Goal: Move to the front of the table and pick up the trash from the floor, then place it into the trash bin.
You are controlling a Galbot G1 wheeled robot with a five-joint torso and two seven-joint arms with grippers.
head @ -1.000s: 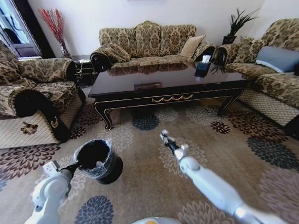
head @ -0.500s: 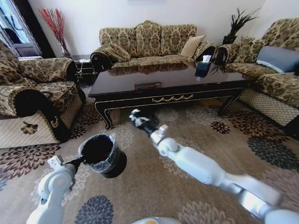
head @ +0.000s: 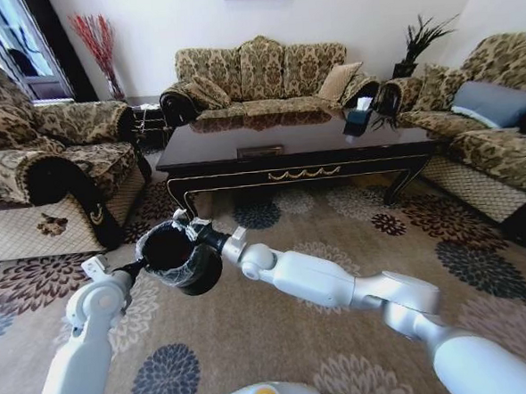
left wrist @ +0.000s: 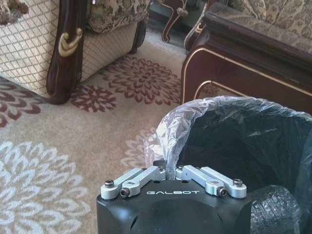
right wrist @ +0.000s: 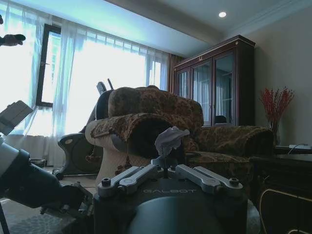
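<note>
Living room, patterned carpet [head: 254, 340], sofas round dark bench [head: 296, 146]. Left claw [left wrist: 170, 171] clamped on bin [head: 173, 256] liner rim, bin held up. Right claw [right wrist: 168, 146] over bin mouth, pinching white tissue [right wrist: 170, 138]. Risks: thin liner slipping or tearing, bin tilting; tissue released off-centre landing back on carpet.

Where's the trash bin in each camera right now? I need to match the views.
Head view: trash bin left of centre, rim held by the left gripper.
Left wrist view: trash bin just beyond the left gripper, liner pinched.
Right wrist view: cannot make it out; right gripper holds a tissue.
Shared landmark: patterned armchair.
</note>
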